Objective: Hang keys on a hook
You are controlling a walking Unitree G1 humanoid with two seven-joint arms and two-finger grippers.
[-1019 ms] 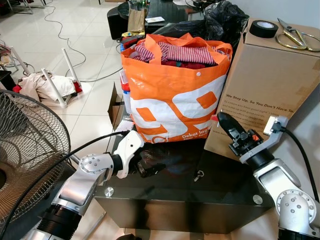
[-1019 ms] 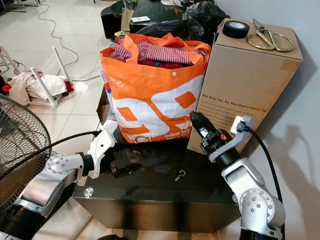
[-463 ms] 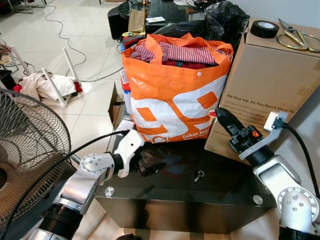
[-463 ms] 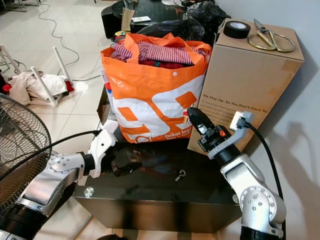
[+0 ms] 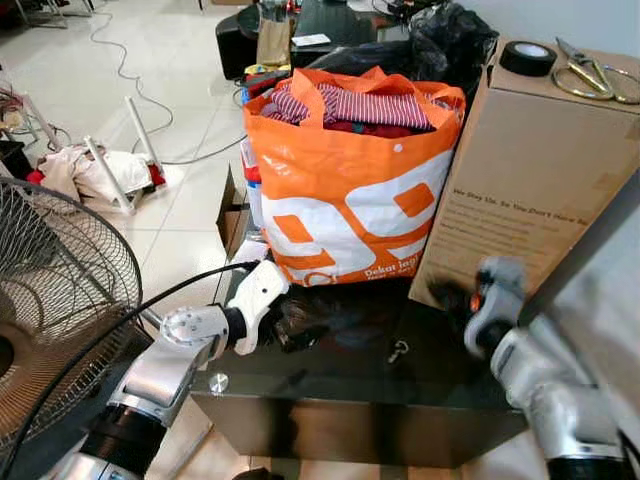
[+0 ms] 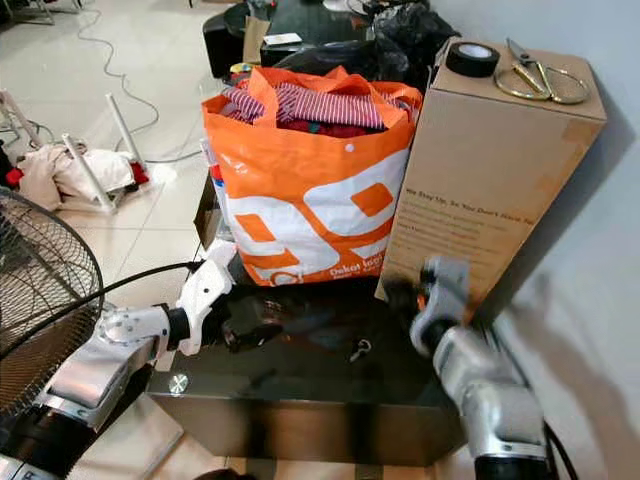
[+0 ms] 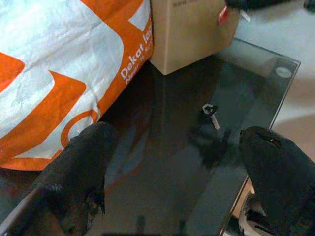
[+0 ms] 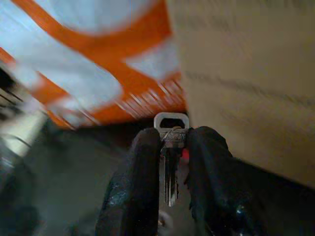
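My right gripper is shut on a silver key, its head sticking out between the two black fingers. In the eye views that right gripper is motion-blurred, low over the dark glass table, just in front of the cardboard box. A second small metal key-like piece lies on the glass, also seen from the left wrist as the small piece. My left gripper rests open at the table's left side, near the orange bag, with nothing between its fingers.
The orange bag is stuffed with clothes and stands at the table's back. On the cardboard box lie a black tape roll and scissors. A standing fan is close on my left. Cables and clutter cover the tiled floor behind.
My right arm has swung quickly downward toward the table and is now blurred. The left arm and the small piece on the glass have stayed put.
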